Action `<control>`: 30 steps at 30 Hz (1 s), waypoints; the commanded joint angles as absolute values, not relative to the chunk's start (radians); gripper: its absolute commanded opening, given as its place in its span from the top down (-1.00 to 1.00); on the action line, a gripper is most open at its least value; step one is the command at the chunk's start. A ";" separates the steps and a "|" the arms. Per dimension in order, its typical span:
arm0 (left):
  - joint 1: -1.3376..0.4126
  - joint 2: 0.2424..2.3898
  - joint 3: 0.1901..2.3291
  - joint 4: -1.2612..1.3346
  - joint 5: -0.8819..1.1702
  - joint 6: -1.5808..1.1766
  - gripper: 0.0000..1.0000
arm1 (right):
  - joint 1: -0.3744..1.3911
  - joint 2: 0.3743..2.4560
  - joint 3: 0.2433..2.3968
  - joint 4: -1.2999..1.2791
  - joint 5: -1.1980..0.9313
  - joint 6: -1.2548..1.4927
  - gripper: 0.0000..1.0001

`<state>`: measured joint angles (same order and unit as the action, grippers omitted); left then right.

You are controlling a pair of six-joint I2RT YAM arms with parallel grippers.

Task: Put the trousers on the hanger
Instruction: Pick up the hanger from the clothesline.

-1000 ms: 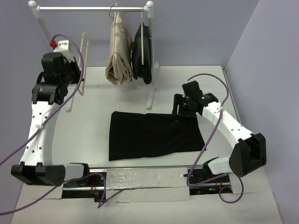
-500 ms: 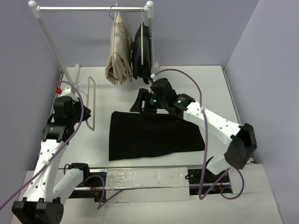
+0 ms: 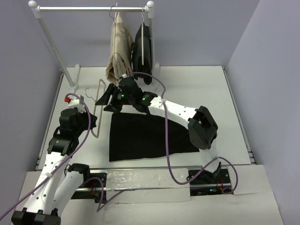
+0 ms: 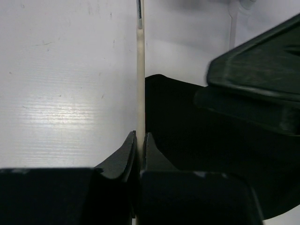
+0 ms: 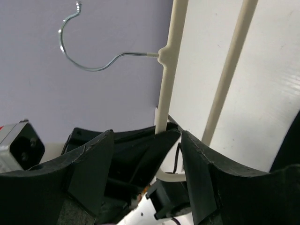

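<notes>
Here are the long black trousers of soft fabric (image 3: 145, 136), spread flat on the white table (image 3: 201, 89), and we see nothing gripping them. Just off their left edge is the thin white hanger with a slim metal hook (image 5: 167, 79), its frame running alongside the cloth. The left gripper (image 4: 139, 140) is pinched tight on one thin bar of it. The right gripper (image 5: 146, 140) hangs over the trousers' far left corner, jaws spread wide, hanger bars showing in the gap; whether it touches them we cannot tell. At the back stands the white clothes rail (image 3: 91, 8), beige trousers (image 3: 119, 56) and a smaller black garment (image 3: 143, 51) hanging side by side.
</notes>
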<state>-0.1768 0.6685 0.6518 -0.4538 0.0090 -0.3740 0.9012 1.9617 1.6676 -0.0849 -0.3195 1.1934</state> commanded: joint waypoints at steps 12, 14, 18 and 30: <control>-0.183 0.653 0.623 -0.328 0.058 -0.393 1.00 | 0.950 2.146 1.899 -0.144 -0.238 1.298 -0.19; -0.183 0.658 0.621 -0.327 0.066 -0.403 1.00 | 0.951 2.161 1.899 -0.146 -0.230 1.305 -0.17; -0.183 0.649 0.615 -0.334 0.067 -0.407 1.00 | 0.951 2.183 1.907 -0.095 -0.235 1.325 0.16; -0.183 0.632 0.640 -0.339 0.112 -0.347 1.00 | 0.943 2.183 1.830 -0.005 -0.287 1.404 1.00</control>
<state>-0.1741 0.6548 0.6102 -0.4076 0.0452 -0.3691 0.9401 2.2166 1.8702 -0.0830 -0.2825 1.3350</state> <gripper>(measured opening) 0.053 0.207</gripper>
